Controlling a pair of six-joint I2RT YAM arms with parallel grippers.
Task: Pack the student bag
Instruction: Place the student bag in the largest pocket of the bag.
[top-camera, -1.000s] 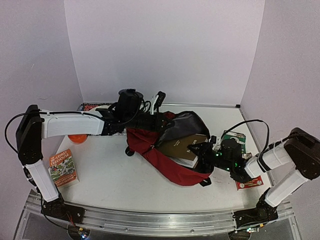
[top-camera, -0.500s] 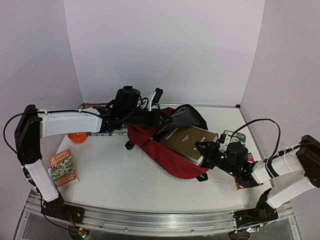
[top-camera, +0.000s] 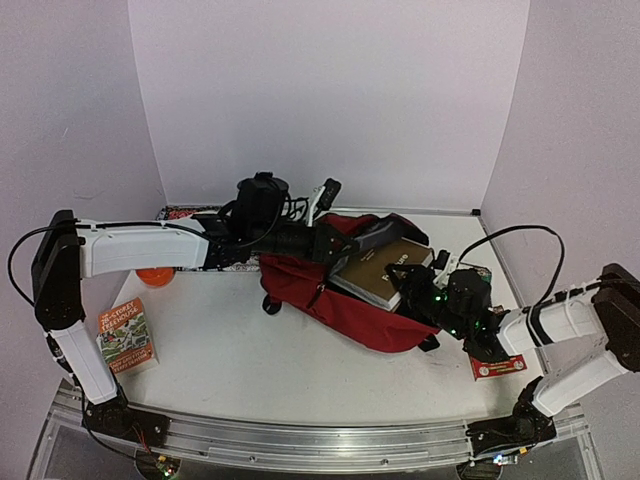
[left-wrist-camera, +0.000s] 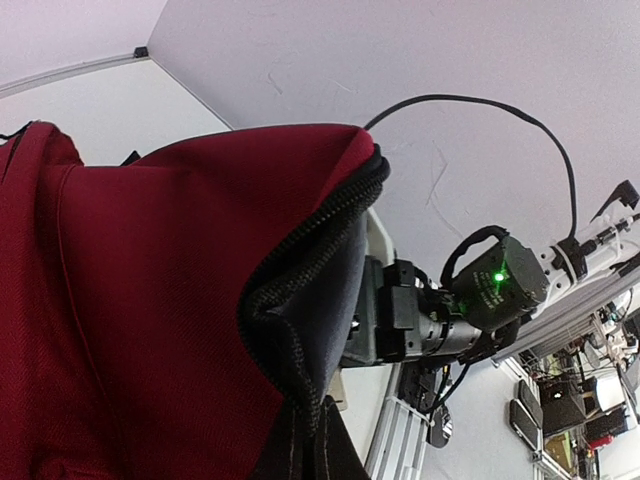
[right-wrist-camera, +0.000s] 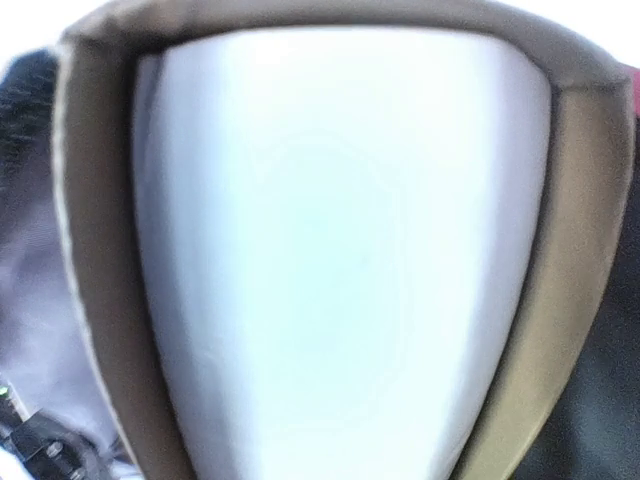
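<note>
The student bag (top-camera: 335, 305), dark red, lies on its side in the middle of the table with its mouth toward the right. My left gripper (top-camera: 338, 243) is shut on the bag's upper zip edge (left-wrist-camera: 300, 280) and holds it up; red fabric fills the left wrist view. A thick brown book (top-camera: 385, 268) lies partly inside the mouth, its near right corner sticking out. My right gripper (top-camera: 422, 295) is shut on that corner. The book's white page edge (right-wrist-camera: 340, 260) fills the right wrist view and hides the fingers. The right arm's wrist (left-wrist-camera: 490, 290) shows past the bag's flap.
An orange ball (top-camera: 155, 277) lies under the left arm. A small picture book (top-camera: 125, 335) sits at the front left. A red booklet (top-camera: 497, 367) and a green item (top-camera: 472, 274) lie near the right arm. A patterned book (top-camera: 185, 213) lies by the back wall.
The bag's dark flap, raised high a second ago, now sits low over the book's far edge. The book has shifted a little toward the back right with the right gripper.
</note>
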